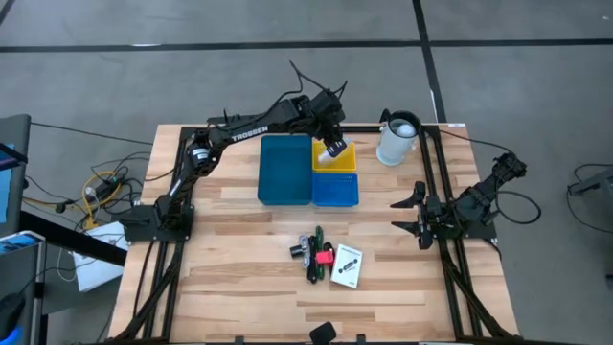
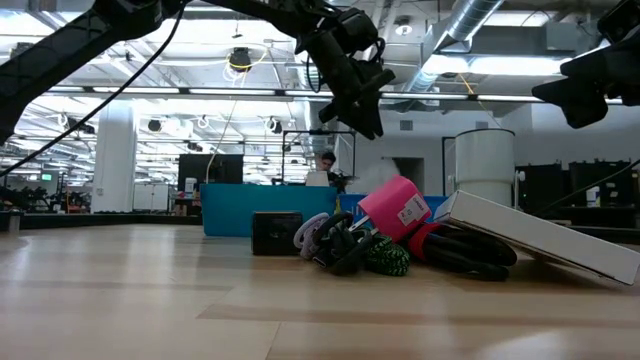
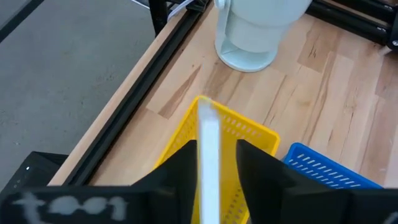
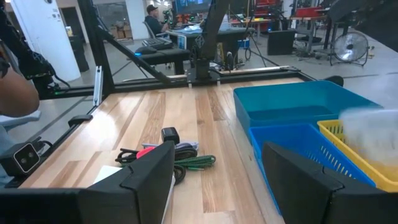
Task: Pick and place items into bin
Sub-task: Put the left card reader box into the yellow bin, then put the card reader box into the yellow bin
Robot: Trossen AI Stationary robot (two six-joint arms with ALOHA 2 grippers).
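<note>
Left gripper (image 1: 332, 149): hovering over the small yellow tray (image 1: 343, 161), its fingers (image 3: 180, 168) opening; they have let go of a white bar (image 3: 208, 158).
Right gripper (image 1: 414, 213): waiting at the table's right side, jaws standing apart, holding nothing.
Remaining items (image 1: 326, 257), bundled cables and white box: lying together on the table, well apart from the 3 trays.

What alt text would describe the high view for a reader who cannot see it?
The left gripper has let go of a white bar over the small yellow tray. The right gripper waits, jaws open, at the table's right side, and bundled cables and a white box lie near the front.
</note>
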